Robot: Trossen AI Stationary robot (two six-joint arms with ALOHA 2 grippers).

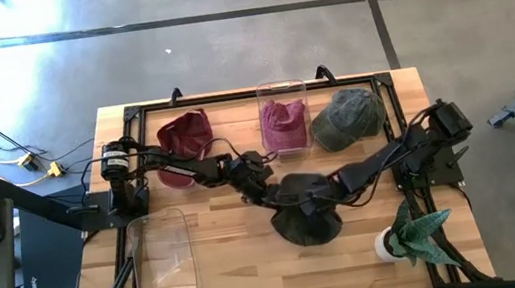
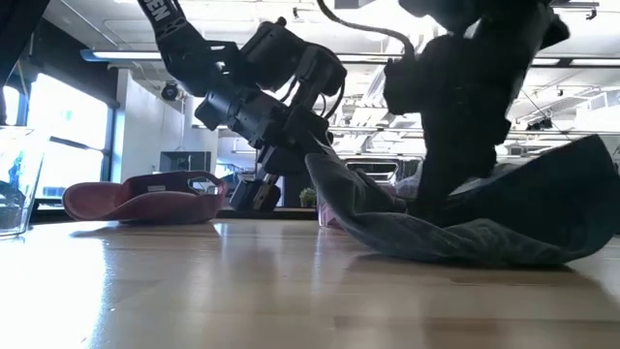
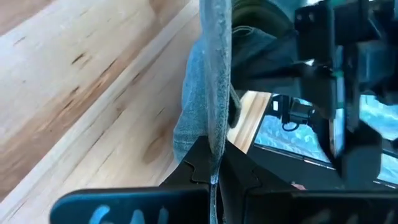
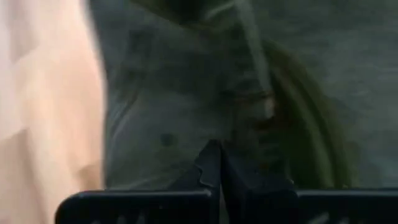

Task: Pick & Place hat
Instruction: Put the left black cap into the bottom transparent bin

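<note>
- My left hand [image 1: 266,189] is pinched shut on the thin edge of the dark hat [image 1: 310,215] — in my left wrist view that grey edge [image 3: 214,93] runs straight down between my fingers.
- My right hand [image 1: 317,194] is closed too, pressed into the same hat's crown; its wrist view shows only grey fabric [image 4: 186,112] against the fingers.
- The hat sits near the middle of the bench [image 1: 225,270], most of it resting on the wood, the edge by my left hand raised in the low view [image 2: 334,184].
- I judge this the grasp step — the lift not yet made.
- Next calls for raising both hands together so the cloth doesn't slip or drag.
</note>
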